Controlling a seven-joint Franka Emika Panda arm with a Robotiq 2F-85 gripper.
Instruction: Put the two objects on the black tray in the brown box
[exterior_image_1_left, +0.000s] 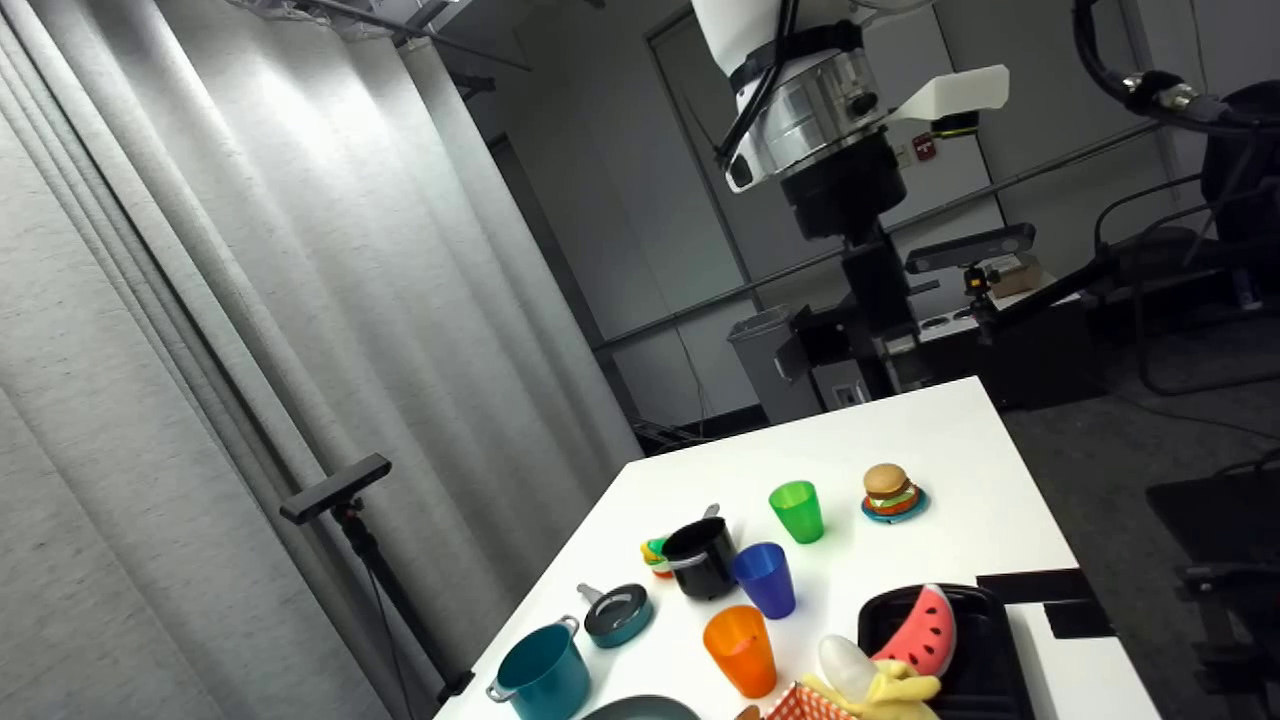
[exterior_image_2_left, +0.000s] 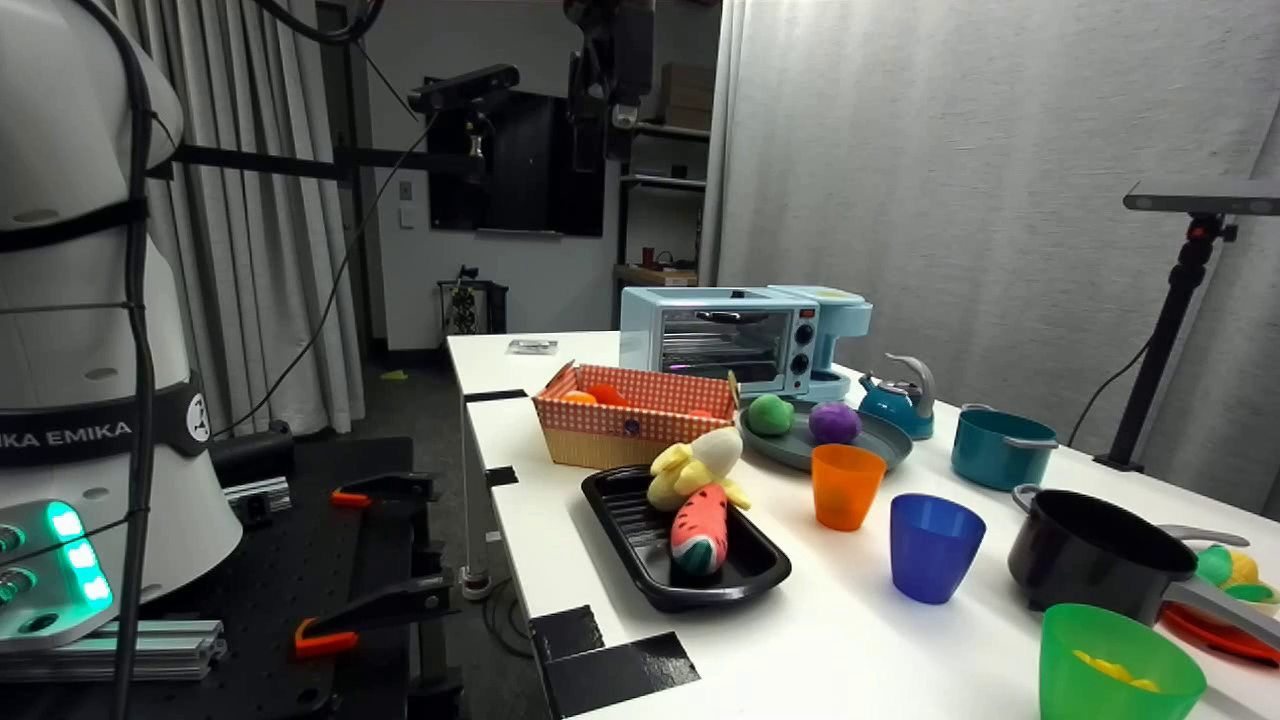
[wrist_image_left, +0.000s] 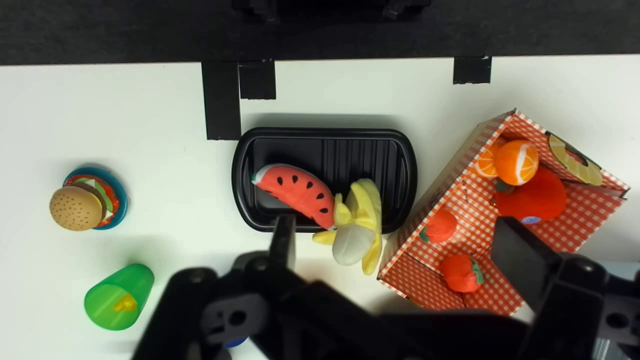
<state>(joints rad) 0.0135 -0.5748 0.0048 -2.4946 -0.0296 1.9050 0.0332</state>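
Okay, my gripper (wrist_image_left: 400, 247) hangs empty, jaws apart; watermelon slice (wrist_image_left: 296, 192) well below, long axis diagonal to closing line, probably needs twist.

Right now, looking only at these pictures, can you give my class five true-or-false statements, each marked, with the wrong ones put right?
1. The watermelon slice lies on the black tray. True.
2. The banana lies inside the checked box. False: it rests on the black tray, reaching over its rim.
3. The gripper is open. True.
4. The orange cup lies on its side. False: it stands upright.
5. Something yellow is inside the green cup. True.
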